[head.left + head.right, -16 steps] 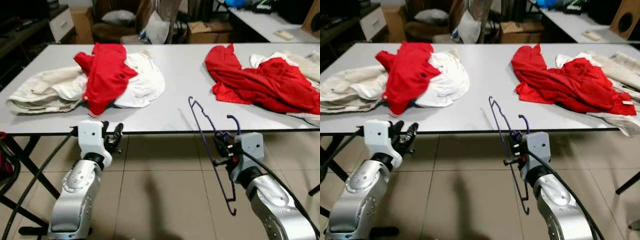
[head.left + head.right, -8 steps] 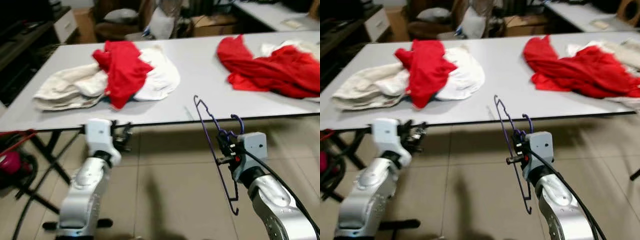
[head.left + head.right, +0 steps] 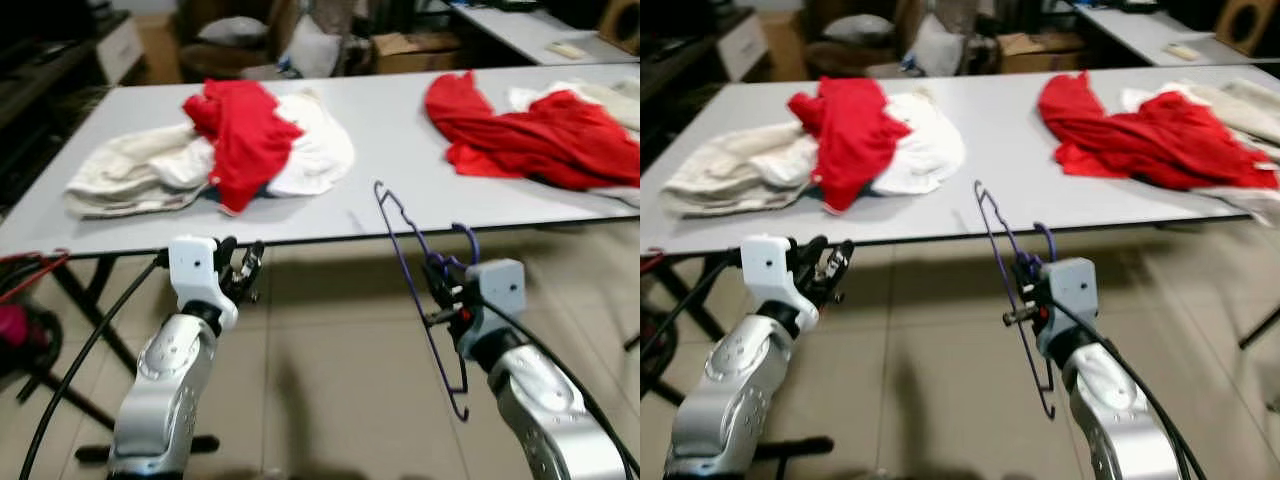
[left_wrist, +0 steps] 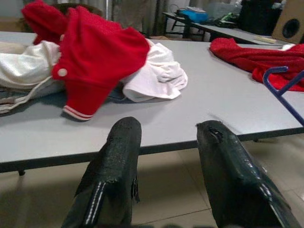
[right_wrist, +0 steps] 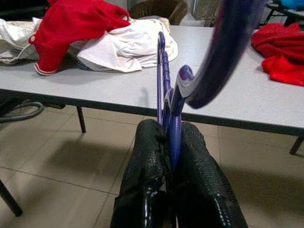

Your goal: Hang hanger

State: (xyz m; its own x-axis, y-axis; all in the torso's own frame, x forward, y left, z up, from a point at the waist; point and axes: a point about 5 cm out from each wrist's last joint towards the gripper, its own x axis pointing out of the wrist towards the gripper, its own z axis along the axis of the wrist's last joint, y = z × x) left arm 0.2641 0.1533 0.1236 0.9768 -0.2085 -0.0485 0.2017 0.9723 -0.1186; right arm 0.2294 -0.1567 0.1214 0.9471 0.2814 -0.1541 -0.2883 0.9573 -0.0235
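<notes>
1. Left eye view: right gripper (image 3: 441,290) is clamping its 2 fingers on the purple hanger (image 3: 420,290), in front of the grey table (image 3: 400,170) edge, over the tiled floor (image 3: 330,380). The hanger is standing edge-on, its hook at 12 o'clock of the grip and its long frame running down to 6 o'clock. Left gripper (image 3: 243,272) is hovering just below the table edge, fingers apart, holding nothing.
2. Right eye view: red and white clothes pile (image 3: 855,140) is lying on the table at 11 o'clock of the hanger; red garment heap (image 3: 1140,135) is lying at 1 o'clock.
3. Left wrist view: 2 black fingers (image 4: 114,175) are standing spread with a gap between them, pointing at the table edge. The clothes pile is lying beyond, at 11 o'clock.
4. Right wrist view: both fingers (image 5: 147,190) are pressing together on the hanger's thin purple frame, which is rising from the grip toward 12 o'clock.
</notes>
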